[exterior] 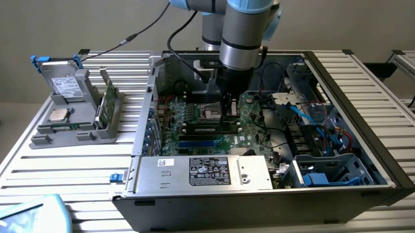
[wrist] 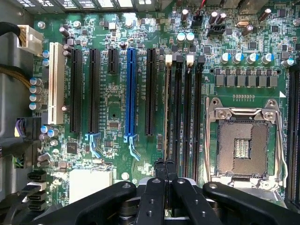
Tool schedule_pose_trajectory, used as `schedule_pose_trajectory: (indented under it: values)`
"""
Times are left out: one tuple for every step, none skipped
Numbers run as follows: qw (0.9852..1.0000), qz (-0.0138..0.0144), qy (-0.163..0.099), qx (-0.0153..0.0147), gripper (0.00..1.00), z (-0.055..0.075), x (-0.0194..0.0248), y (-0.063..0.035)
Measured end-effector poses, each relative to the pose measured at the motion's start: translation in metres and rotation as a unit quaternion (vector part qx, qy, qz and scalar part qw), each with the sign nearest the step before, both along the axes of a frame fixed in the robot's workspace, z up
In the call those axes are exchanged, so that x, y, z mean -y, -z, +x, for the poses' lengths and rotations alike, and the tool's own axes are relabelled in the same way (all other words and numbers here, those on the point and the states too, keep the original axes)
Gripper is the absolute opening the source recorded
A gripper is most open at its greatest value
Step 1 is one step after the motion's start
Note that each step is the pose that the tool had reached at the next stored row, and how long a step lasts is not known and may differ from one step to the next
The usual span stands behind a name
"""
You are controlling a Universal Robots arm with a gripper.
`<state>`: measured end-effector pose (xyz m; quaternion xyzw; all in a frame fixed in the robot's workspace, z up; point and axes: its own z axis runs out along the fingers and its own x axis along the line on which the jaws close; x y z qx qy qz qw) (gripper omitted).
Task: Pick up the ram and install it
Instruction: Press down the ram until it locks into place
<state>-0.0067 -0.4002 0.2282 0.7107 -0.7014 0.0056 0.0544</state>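
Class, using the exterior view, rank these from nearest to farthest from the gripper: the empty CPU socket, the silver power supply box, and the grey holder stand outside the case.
1. CPU socket: on the motherboard, just toward the exterior view's left of the gripper.
2. Power supply box: at the case's front edge, below the gripper.
3. Grey holder stand: outside the case, far toward the exterior view's left.

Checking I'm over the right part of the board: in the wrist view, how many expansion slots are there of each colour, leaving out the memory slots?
White expansion slot: 1
Blue expansion slot: 1
Black expansion slots: 4 (three long, one short)
Total: 6
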Motion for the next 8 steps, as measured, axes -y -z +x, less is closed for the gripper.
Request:
schedule_pose_trajectory:
  values:
    - [1.0, 0.0001, 0.0, 0.0, 0.11, 0.0, 0.0, 0.0001]
    - [1.0, 0.0001, 0.0, 0.0, 0.11, 0.0, 0.0, 0.0001]
    - [1.0, 0.0001, 0.0, 0.0, 0.11, 0.0, 0.0, 0.0002]
    - [1.0, 0.0001, 0.0, 0.0001, 0.11, 0.0, 0.0, 0.0006]
    - [1.0, 0.0, 0.0, 0.0, 0.11, 0.0, 0.0, 0.0011]
    - [1.0, -0.0002, 0.0, 0.0, 0.11, 0.0, 0.0001, 0.0016]
    - [1.0, -0.0002, 0.0, 0.0, 0.11, 0.0, 0.0001, 0.002]
    - [1.0, 0.0, 0.0, 0.0, 0.11, 0.0, 0.0001, 0.0024]
